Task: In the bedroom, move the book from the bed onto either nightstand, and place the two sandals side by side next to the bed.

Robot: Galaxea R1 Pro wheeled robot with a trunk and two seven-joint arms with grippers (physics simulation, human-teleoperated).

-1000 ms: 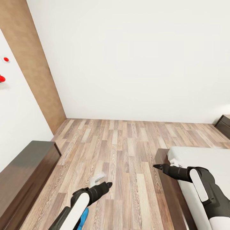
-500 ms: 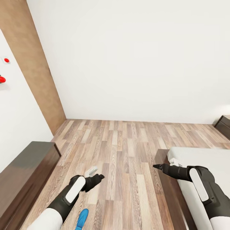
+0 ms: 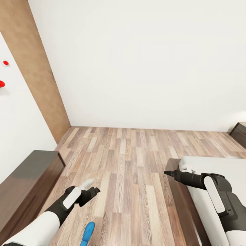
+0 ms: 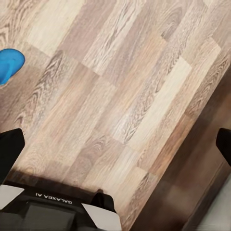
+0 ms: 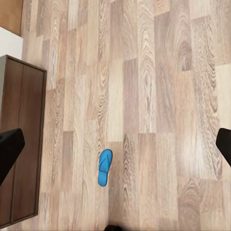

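Observation:
One bright blue sandal point(image 3: 88, 234) lies on the wood floor at the head view's lower edge, between the wall bench and the bed point(image 3: 218, 167). It also shows in the left wrist view as the sandal point(image 4: 8, 65) and in the right wrist view as the sandal point(image 5: 104, 167). My left gripper point(image 3: 94, 190) hovers open above the floor, just beyond the sandal. At the bed's left edge, near its far corner, my right gripper point(image 3: 168, 173) is open and holds nothing. In both wrist views, left gripper point(image 4: 115, 144) and right gripper point(image 5: 118, 144), the fingers stand wide apart. A corner of the nightstand point(image 3: 240, 131) shows at far right. The book is out of view.
A long low dark brown bench point(image 3: 27, 184) runs along the left wall and also appears as the bench point(image 5: 21, 139). White walls close the far side. A brown panel point(image 3: 37, 75) stands in the left corner. Open plank floor lies between bench and bed.
My left arm has swung left and back, uncovering the blue sandal that lay beneath it. The right gripper rose slightly. The sandal has not moved.

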